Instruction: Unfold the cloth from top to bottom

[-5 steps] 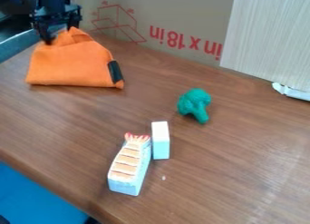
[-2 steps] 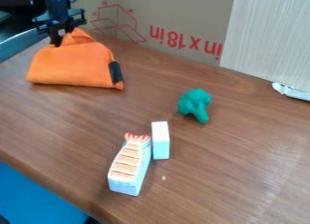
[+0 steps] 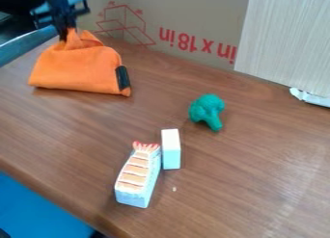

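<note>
Gripper [image 3: 63,35] shut on the upper edge of the orange cloth [image 3: 76,67]

Jaws first: drawn close together, pointing down, with a pinch of fabric between them at the cloth's upper left. The held part rises in a narrow, gathered peak; creases run down from it, and a loose fold stands up just beside it on the right. Above, the dark arm comes in from the top edge, upper left.

Below the grip the cloth widens into a folded, bulky shape, its lower edge lying on the brown wood-grain table [image 3: 251,155]. A black patch [image 3: 122,77] sits at its lower right side. Cloth location: upper left of the table, near the cardboard [image 3: 187,13] that stands at the back with red markings. To its left, a curved blue-grey rim [image 3: 26,44].

Farther out — a green toy broccoli [image 3: 207,108] near mid-table, stem toward the camera. Nearer the front, a white block [image 3: 171,148] lies just beside a toy shrimp sushi [image 3: 136,177], the latter orange-striped on top with a red-tipped tail. One pale speck [image 3: 174,189] close by.

Edges: a pale ribbed panel [image 3: 283,34] at upper right, a white strip [image 3: 310,98] at its foot; bright blue surface [image 3: 38,205] past the table edge, lower left.
</note>
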Available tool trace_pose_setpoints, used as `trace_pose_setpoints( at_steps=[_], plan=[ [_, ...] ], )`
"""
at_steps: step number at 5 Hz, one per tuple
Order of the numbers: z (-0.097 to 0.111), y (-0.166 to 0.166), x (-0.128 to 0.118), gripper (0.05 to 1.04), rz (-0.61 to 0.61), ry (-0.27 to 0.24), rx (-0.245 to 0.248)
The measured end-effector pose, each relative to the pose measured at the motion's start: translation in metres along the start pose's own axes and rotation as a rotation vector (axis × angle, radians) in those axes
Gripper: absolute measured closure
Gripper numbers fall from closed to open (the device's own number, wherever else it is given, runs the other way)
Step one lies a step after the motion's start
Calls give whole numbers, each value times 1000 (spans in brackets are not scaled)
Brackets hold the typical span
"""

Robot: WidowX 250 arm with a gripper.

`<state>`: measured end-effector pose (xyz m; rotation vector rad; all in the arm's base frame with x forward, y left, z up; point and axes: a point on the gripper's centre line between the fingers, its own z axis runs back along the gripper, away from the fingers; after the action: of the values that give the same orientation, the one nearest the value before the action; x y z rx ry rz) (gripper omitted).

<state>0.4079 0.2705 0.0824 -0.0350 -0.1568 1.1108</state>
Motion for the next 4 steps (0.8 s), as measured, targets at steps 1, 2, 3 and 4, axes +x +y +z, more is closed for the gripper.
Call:
trace_pose_setpoints(
  at_steps=[1, 2, 3, 4],
  plan=[
    [24, 1, -3, 1010, -6, -6, -55],
    [30, 3, -15, 1011, -23, 8, -88],
    [44, 7, -29, 1011, -48, -10, -128],
    [53, 20, -44, 1011, -76, -18, -162]
  ],
)
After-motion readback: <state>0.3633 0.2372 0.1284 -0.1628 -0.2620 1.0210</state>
